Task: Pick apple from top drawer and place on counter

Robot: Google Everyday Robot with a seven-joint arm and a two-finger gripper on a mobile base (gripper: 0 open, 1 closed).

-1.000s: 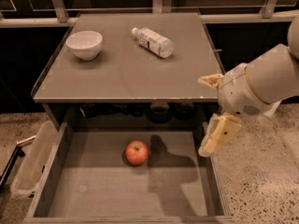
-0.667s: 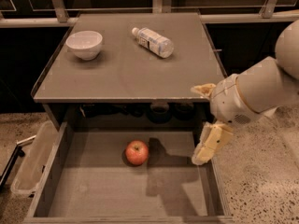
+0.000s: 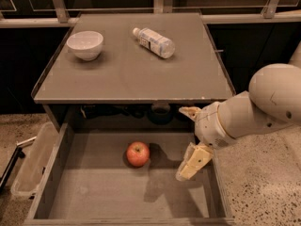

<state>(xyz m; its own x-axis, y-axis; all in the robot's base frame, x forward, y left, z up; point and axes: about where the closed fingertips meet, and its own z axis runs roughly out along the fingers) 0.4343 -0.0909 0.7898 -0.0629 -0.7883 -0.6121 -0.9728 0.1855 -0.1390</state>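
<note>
Open top drawer (image 3: 51, 179) below the counter (image 3: 127, 76). The drawer is a shallow grey-brown box with thin raised walls and a flat, scuffed floor. Its only content is the apple (image 3: 138, 154), round and red with a yellowish patch, stem dimple up. The apple rests on the floor toward the back, slightly left of centre, clear of all four walls. Bare floor surrounds it, widest toward the front wall and the left wall.

The gripper (image 3: 184, 142) hangs inside the drawer's right half, to the right of the apple and not touching it. Its pale jaws stand apart, one up near the counter's front edge, the other low by the drawer's right wall, with nothing between them. The white, rounded arm (image 3: 263, 105) enters from the right, past the counter's front right corner.

On the counter, a white bowl (image 3: 85, 44) sits near the back left corner. A clear plastic bottle (image 3: 153, 42) lies on its side at back centre.
</note>
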